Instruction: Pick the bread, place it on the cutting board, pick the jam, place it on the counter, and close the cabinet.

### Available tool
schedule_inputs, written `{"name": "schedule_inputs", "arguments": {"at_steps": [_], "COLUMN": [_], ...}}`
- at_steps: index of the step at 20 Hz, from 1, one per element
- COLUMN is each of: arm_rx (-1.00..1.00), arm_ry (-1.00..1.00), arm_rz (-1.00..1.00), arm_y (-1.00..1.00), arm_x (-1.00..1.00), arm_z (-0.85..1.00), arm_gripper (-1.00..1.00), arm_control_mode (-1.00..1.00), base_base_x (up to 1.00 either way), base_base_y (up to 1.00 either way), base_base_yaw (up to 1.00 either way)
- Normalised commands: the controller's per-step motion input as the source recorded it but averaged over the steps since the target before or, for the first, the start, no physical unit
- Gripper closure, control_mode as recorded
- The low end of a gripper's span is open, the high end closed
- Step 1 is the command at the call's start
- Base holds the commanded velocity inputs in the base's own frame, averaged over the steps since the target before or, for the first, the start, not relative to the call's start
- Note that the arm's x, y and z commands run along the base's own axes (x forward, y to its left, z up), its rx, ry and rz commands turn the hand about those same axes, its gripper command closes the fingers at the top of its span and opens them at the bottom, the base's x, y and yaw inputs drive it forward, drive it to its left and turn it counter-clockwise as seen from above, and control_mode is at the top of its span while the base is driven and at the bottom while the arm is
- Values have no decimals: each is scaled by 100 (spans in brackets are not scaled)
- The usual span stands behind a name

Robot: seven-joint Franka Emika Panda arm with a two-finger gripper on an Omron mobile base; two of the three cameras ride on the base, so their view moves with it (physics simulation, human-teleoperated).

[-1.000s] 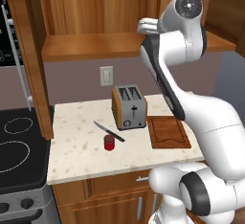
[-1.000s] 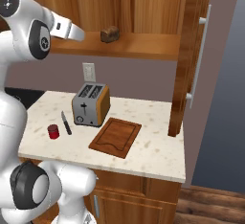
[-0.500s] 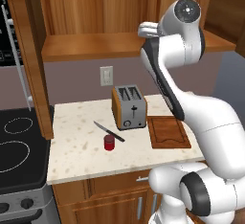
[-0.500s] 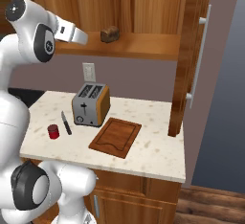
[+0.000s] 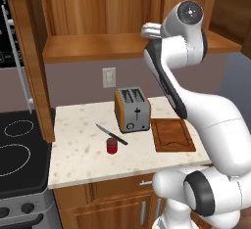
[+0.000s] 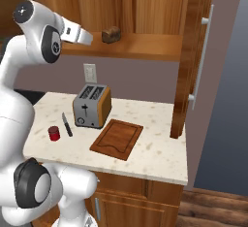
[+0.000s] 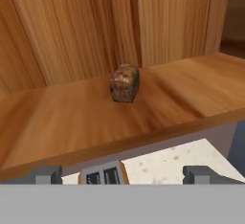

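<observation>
Gripper [image 7: 122, 174] hovering at bottom of hand view, fingers spread wide, gripping nothing; bread [image 7: 124, 83] sitting at frame centre on cabinet [image 7: 86, 117] shelf, well apart from fingertips; jam [image 6: 54, 133] standing lower left on counter [image 6: 155, 148], near knife [image 6: 67, 124]; cutting board [image 6: 116, 138] lying bare beside toaster [image 6: 92, 105].

The bread [image 7: 124, 82] sits on the bottom shelf of the open cabinet [image 6: 145, 45], above the counter [image 6: 155, 146]. On the counter below, the toaster [image 6: 92, 105] stands near the back wall, under the wall socket [image 6: 89, 73]. The cutting board [image 6: 116, 138] lies flat just to the right of the toaster. To the toaster's left lies a knife [image 5: 111, 134], and the jam [image 5: 112, 145] stands just in front of it. The stove [image 5: 19, 149] adjoins the counter's left end.
</observation>
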Motion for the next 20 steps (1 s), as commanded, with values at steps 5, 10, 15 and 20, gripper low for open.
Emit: {"name": "schedule_inputs", "arguments": {"at_steps": [5,10,15,20], "arm_rx": [0,0,0,0], "arm_ry": [0,0,0,0], "arm_rz": [0,0,0,0], "arm_y": [-8,-5,0,0], "arm_x": [34,29,25,25], "arm_z": [0,0,0,0], "arm_gripper": [-100,-100,-100,-100], "arm_control_mode": [-100,-100,-100,-100], "base_base_x": [0,0,0,0], "base_base_y": [0,0,0,0], "base_base_yaw": [0,0,0,0]}}
